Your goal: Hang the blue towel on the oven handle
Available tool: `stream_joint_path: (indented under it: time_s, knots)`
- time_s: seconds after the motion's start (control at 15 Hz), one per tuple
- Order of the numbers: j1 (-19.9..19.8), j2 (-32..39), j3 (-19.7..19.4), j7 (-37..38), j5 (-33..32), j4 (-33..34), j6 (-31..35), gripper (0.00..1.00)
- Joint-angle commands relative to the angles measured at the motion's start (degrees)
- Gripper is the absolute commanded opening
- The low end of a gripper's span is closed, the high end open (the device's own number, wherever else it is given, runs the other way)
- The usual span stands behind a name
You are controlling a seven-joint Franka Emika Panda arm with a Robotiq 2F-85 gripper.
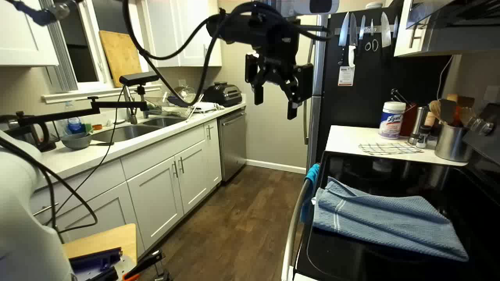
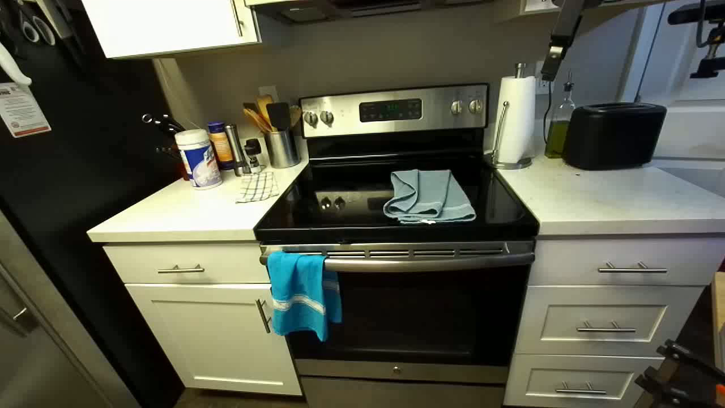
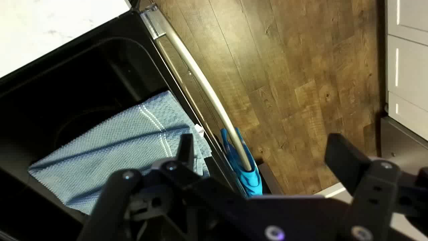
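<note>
A bright blue towel (image 2: 297, 292) with a white stripe hangs over the left end of the oven handle (image 2: 430, 264). It also shows in the wrist view (image 3: 251, 179) and at the handle's far end in an exterior view (image 1: 311, 183). A grey-blue towel (image 1: 384, 222) lies folded on the black stovetop, also seen in the wrist view (image 3: 117, 150) and an exterior view (image 2: 430, 195). My gripper (image 1: 275, 103) is open and empty, high in the air and pointing down. In the wrist view my fingers (image 3: 260, 147) are wide apart, above the handle's towel end.
A Lysol tub (image 1: 391, 120), a checked cloth (image 2: 257, 187) and a utensil pot (image 2: 281, 148) stand on the counter beside the stove. A paper towel roll (image 2: 515, 122) and toaster (image 2: 614, 136) stand on its other side. The fridge (image 1: 318, 97) is behind the gripper.
</note>
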Motion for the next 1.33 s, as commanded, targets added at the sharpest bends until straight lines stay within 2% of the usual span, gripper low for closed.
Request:
stream_joint_path:
  time_s: [0.0,0.33,0.8,1.0,1.27]
  knots:
    - [-1.99,0.26,1.66,-0.57,0.70,0.15,-0.23,1.00]
    - [-1.99,0.26,1.66,-0.57,0.70,0.15,-0.23,1.00]
    - [-0.77,3.96,7.73,1.68,-0.93,-0.53,2.72,1.00]
    - [-0.62,7.00,11.85,4.51,-4.54,-2.15,6.92,1.00]
    - [-0.18,13.90,15.99,9.21,-11.25,-4.13,16.28,1.00]
